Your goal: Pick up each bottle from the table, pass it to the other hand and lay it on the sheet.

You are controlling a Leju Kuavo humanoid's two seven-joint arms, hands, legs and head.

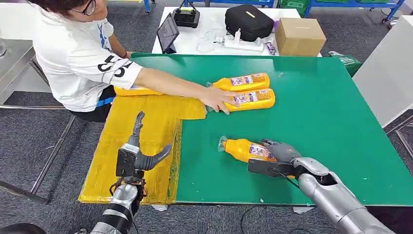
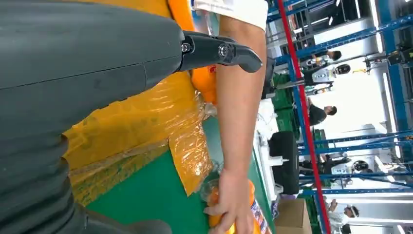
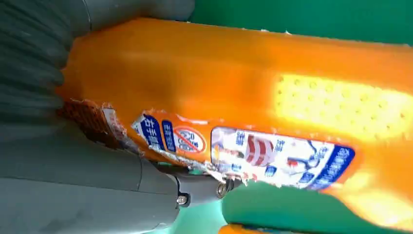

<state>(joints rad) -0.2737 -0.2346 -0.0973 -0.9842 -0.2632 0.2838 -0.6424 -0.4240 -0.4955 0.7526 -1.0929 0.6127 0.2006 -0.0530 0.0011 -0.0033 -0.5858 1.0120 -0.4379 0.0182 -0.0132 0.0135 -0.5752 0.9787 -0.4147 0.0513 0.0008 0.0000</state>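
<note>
An orange bottle (image 1: 242,149) (image 3: 243,87) lies on its side on the green table (image 1: 321,122) near the front edge. My right hand (image 1: 278,157) (image 3: 73,161) grips its base end, fingers along its far side and thumb along its near side. My left hand (image 1: 140,157) (image 2: 97,58) hovers open above the yellow sheet (image 1: 146,131) (image 2: 136,122), holding nothing. Two more orange bottles (image 1: 243,82) (image 1: 253,99) lie side by side mid-table. A person's hand (image 1: 217,100) rests on the nearer one. A further bottle (image 1: 136,91) lies on the sheet's far end, partly hidden by the person's arm.
The person (image 1: 78,53) sits at the table's left far corner, arm (image 2: 238,97) stretched across the sheet. Behind the green table a white table holds a cardboard box (image 1: 299,35), a black bag (image 1: 248,20) and a tablet (image 1: 168,33).
</note>
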